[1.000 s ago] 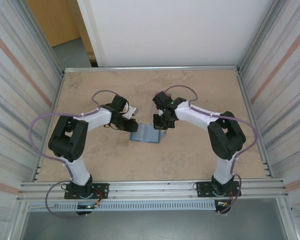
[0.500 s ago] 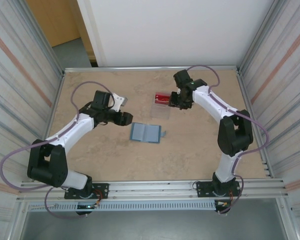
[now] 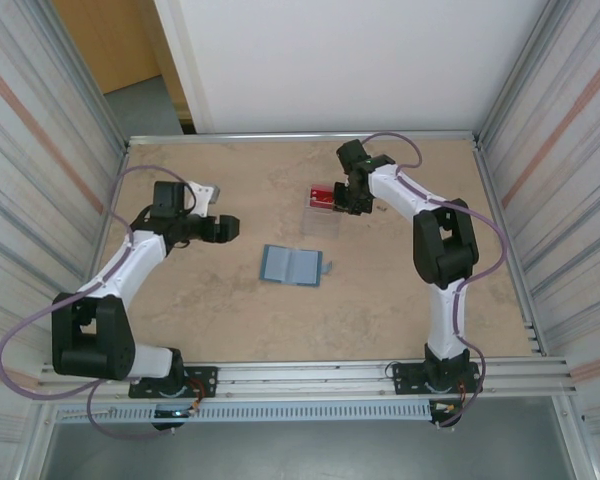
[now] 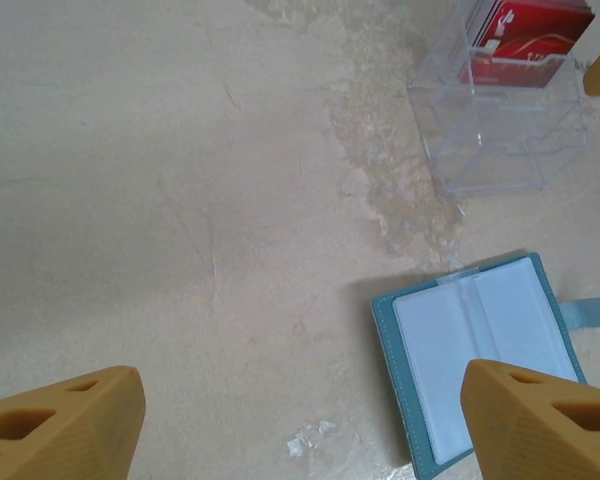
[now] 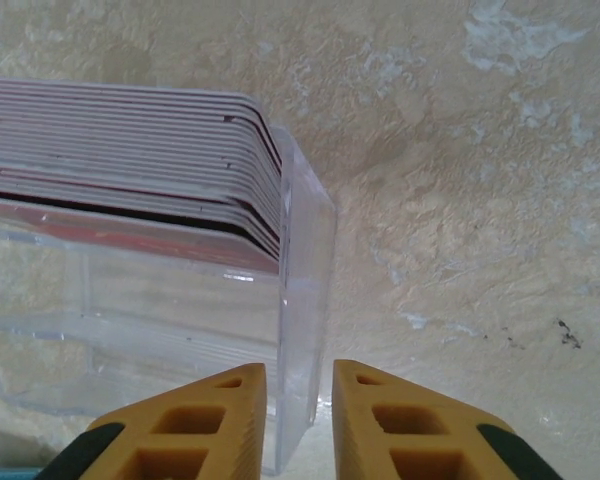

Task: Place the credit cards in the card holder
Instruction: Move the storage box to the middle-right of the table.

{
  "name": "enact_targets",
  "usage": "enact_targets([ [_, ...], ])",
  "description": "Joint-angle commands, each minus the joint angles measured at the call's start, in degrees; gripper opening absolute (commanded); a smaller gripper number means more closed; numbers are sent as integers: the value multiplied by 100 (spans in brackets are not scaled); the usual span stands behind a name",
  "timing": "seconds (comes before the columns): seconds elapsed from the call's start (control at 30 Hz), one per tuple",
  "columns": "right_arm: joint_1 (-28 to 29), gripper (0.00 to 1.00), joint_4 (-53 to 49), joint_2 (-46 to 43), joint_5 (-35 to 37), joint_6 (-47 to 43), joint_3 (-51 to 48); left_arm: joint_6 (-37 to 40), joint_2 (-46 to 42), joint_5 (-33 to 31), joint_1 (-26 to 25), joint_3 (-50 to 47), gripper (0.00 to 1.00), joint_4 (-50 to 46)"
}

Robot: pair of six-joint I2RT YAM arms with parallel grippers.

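Standing stacked: credit cards [image 3: 323,194] in clear case [image 3: 323,222] | card holder [image 3: 291,265] open flat

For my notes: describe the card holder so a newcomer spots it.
Near the middle of the table, the card holder lies open flat, on the near side of the clear case of red credit cards. It alone is teal with pale pockets.

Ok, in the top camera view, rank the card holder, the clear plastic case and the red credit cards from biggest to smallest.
1. card holder, lying open, looks slightly the largest.
2. clear plastic case, close behind; the gap between these two is small.
3. credit cards, the red stack in the case, clearly the smallest.
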Motion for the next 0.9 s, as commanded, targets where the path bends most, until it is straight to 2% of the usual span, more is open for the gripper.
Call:
enact_targets([
  [0.0,-39,20,27,163,-22,151,223,94,-185,168,127,-2,83,79],
  [0.27,-71,16,151,255,-51,231,135,65,-238,230,259,-83,83,161],
  [0.57,-98,6,186,227,51,253,18,89,-311,260,312,-163,84,232],
  [0.87,-157,0,118,50,216,264,-187,58,-361,319,391,-227,84,283],
])
